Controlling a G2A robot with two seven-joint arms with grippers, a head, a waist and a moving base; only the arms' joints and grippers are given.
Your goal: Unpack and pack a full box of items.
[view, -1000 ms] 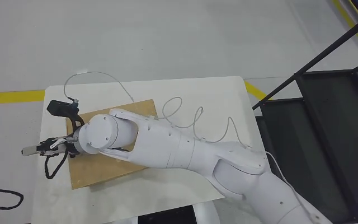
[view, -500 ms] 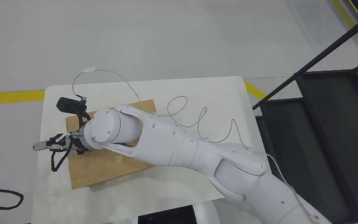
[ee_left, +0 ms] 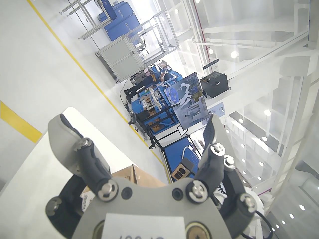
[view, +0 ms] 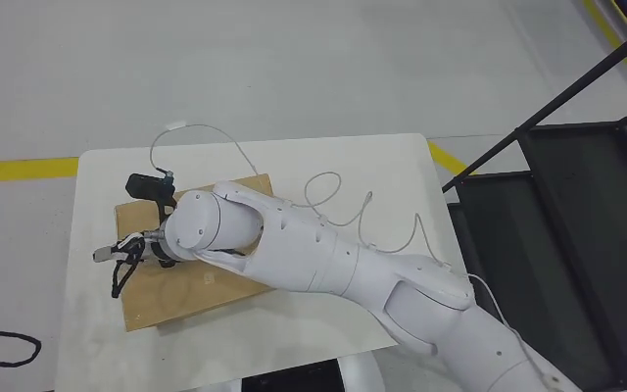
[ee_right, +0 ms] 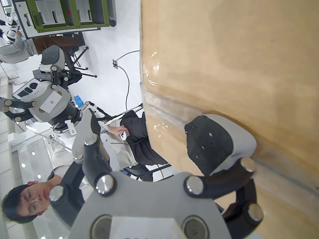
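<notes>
Box: brown cardboard, clear tape running along a seam, lying on the white table.
Arm: white, lying across the box, its tip hanging over one box edge.
Right gripper: jaws are standing apart, gripping nothing; one dark pad is sitting close against the box's taped seam, contact unclear.
Left gripper: jaws are spreading wide, empty, pointing away above a box corner.
Cable: thin, white, looping just beside the box.
</notes>
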